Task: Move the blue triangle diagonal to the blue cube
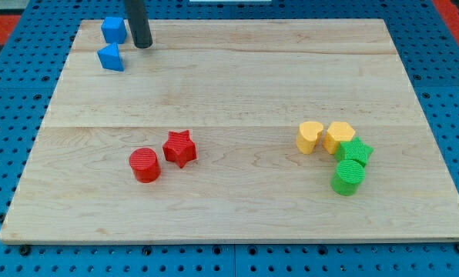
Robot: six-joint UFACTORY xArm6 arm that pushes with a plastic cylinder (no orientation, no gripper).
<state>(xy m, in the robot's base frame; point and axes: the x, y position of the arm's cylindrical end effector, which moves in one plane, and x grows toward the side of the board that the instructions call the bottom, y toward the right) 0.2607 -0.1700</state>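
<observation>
My tip (142, 46) stands on the table (229, 192) at three o'clock of the blue cube (113, 30). The blue triangle (111, 58) sits just at six o'clock of the cube. The state of my hand cannot be told. Positioning seems underway; next, nudge the triangle sideways.

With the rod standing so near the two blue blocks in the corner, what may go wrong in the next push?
1. My tip stands just right of the blue cube and above-right of the blue triangle; a careless stroke may hit the cube instead.
2. Both blocks lie near the wooden board's top-left corner, so a push toward the view's left or top might slide one off the edge.
3. The blocks nearly touch, so moving the triangle may drag the cube.
</observation>
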